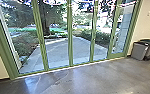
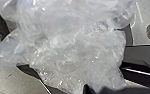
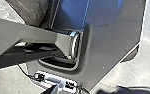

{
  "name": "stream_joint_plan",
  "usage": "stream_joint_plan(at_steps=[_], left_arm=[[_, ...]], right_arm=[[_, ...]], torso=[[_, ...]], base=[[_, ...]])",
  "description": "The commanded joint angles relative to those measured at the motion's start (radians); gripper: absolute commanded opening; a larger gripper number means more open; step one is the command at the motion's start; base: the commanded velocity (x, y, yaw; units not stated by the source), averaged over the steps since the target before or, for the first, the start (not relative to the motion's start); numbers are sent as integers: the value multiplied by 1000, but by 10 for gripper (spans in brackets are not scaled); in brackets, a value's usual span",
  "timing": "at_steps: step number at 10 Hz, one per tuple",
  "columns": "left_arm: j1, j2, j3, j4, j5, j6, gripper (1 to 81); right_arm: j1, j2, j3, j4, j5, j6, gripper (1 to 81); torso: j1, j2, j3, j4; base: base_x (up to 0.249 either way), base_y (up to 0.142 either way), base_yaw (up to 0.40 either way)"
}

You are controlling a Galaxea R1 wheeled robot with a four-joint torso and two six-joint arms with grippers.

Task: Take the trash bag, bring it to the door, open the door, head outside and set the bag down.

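In the head view, green-framed glass panels (image 1: 70, 42) stretch from about ten to two o'clock across the robot's way. Beyond them, a paved path (image 1: 73, 50) lies around twelve, with a tree trunk (image 1: 44, 22) nearer eleven and shrubs (image 1: 98, 36) towards one. Two grey bins (image 1: 139, 51) stand side by side at about two o'clock, near the pale wall (image 1: 148, 25), and the shiny floor (image 1: 78, 80) runs from six up to the frames. In the left wrist view, the clear, crumpled trash bag (image 2: 76, 50) is close to the camera; whether the left gripper (image 2: 94, 89) is spread or pinching it, I cannot tell. In the right wrist view, a pale fitting (image 3: 49, 77) with thin cables sits at the robot's dark base (image 3: 108, 42); how the right gripper (image 3: 54, 88) stands, I cannot tell.
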Motion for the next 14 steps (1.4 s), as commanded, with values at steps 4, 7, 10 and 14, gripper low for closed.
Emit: stream_joint_plan(at_steps=[4, 7, 10, 14], left_arm=[[-45, 5, 5, 10, 70, 10, 10], [-45, 5, 3, 10, 70, 10, 10], [-45, 3, 3, 10, 70, 10, 10], [-45, 5, 3, 10, 70, 10, 10]], right_arm=[[39, 4, -5, -2, -57, 0, 811], [39, 4, -5, -4, -57, 0, 811], [40, 6, -5, -4, -57, 0, 811], [39, 7, -5, -4, -57, 0, 811]], torso=[[0, 0, 0, 0], [0, 0, 0, 0], [0, 0, 0, 0], [0, 0, 0, 0]], base=[[0, 0, -302], [0, 0, -306], [0, 0, -249], [0, 0, -226]])
